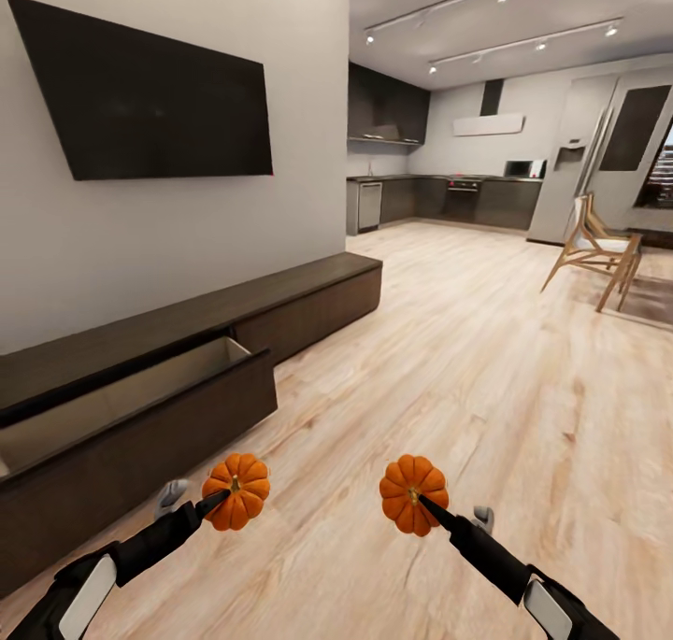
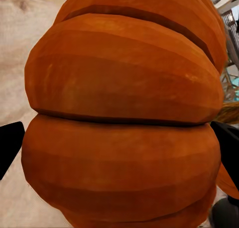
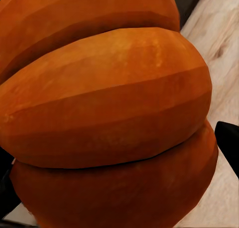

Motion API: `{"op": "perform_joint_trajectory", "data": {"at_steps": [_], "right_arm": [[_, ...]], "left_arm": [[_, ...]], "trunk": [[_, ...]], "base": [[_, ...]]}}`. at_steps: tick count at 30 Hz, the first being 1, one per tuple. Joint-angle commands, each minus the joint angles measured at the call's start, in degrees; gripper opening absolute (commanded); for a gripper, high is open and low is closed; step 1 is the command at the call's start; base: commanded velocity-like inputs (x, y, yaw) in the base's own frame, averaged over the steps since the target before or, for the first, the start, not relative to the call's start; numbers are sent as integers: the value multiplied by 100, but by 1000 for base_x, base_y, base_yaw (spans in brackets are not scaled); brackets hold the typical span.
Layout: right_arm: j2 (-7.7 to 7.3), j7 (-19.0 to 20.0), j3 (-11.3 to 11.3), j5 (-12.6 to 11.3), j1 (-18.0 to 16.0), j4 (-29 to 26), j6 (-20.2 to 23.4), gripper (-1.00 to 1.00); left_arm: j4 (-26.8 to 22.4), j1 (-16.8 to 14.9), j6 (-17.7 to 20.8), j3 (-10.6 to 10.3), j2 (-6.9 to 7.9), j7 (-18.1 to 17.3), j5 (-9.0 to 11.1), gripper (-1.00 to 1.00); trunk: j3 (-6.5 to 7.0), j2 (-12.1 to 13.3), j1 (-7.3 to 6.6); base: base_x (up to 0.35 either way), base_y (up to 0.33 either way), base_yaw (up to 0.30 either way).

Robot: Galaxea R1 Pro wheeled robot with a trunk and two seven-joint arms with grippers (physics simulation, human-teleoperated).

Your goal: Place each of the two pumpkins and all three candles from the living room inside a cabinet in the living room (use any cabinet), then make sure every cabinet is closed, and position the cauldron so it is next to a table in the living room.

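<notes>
Each gripper pinches a pumpkin over pale wood flooring: left gripper [image 1: 221, 502] holds the left pumpkin [image 1: 236, 490], right gripper [image 1: 425, 502] the right pumpkin [image 1: 412, 493]. The dark cabinet [image 1: 187, 378] (near drawer open) lines the left wall; kitchen far.

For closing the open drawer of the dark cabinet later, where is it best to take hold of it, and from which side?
Judging by its pose, the top edge of the drawer front, from the room side. The drawer stands pulled out of the cabinet, and its flat front shows no handle, so a push on it might do as well.
</notes>
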Motion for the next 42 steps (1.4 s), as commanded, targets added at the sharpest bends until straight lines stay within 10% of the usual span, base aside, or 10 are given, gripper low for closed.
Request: {"op": "perform_joint_trajectory", "data": {"at_steps": [1, 42], "right_arm": [[-4, 16, 6, -70, -2, -6, 61, -100], [-4, 3, 6, -70, -2, -6, 61, -100]], "left_arm": [[-1, -6, 60, 7, -1, -11, 67, -100], [-1, -6, 62, 23, -1, -57, 104, -100]], "trunk": [[-5, -2, 1], [-5, -2, 1]], "base": [[302, -116, 288], [231, -95, 288]]}}
